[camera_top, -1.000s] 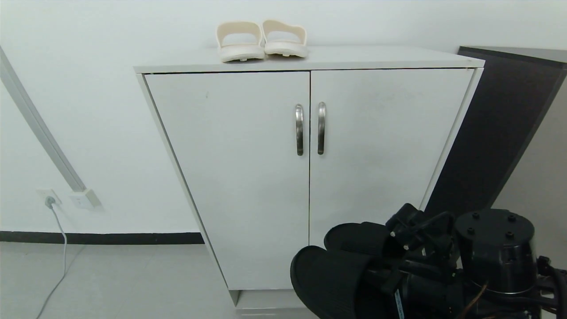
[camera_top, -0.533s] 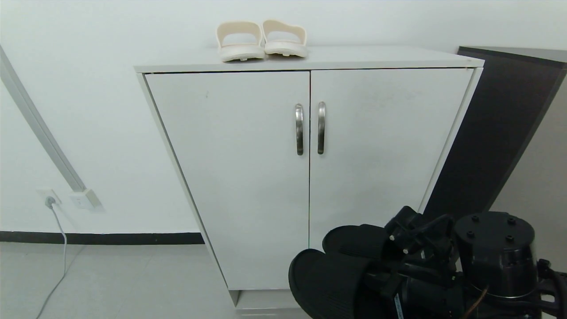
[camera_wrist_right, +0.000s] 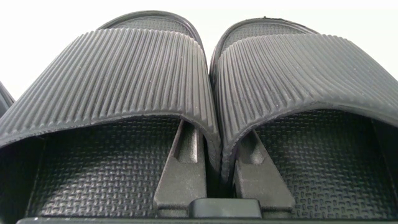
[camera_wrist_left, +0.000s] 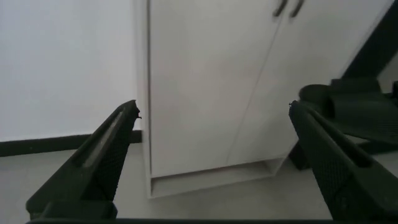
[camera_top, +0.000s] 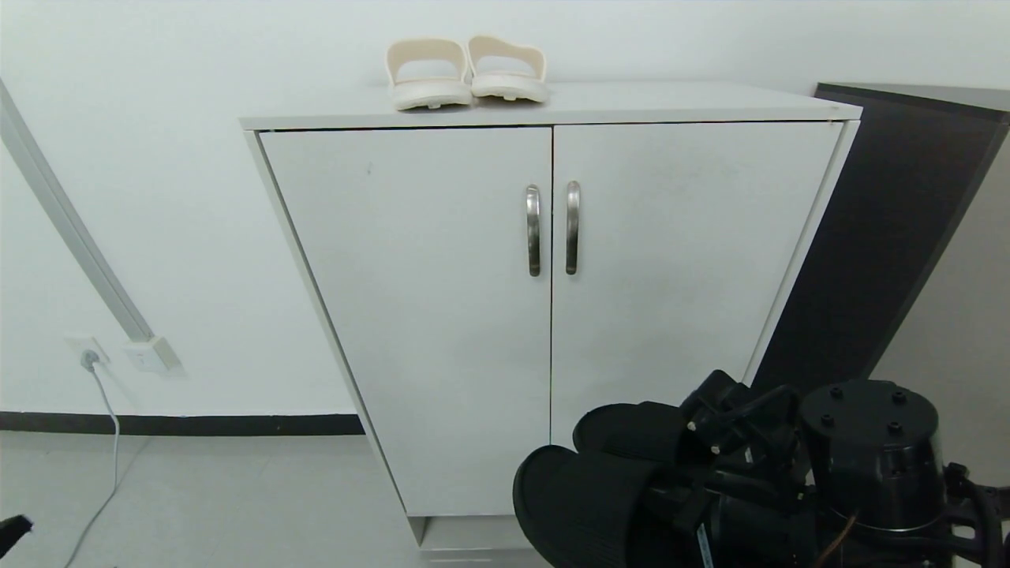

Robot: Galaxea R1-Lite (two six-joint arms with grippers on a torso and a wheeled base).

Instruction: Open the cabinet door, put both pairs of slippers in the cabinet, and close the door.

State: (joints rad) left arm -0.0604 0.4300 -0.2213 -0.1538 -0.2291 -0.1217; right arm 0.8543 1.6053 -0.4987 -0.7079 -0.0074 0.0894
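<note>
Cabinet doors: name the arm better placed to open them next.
Left. The left gripper is open and empty, facing the white two-door cabinet; the right gripper is shut on the black ribbed slippers.

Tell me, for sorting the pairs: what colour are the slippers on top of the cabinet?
The slippers are cream, clearest in the head view.

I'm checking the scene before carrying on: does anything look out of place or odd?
Nothing is damaged or spilled. The cream slippers sit on top of the cabinet, and both doors are shut while the right gripper holds the black slippers.
</note>
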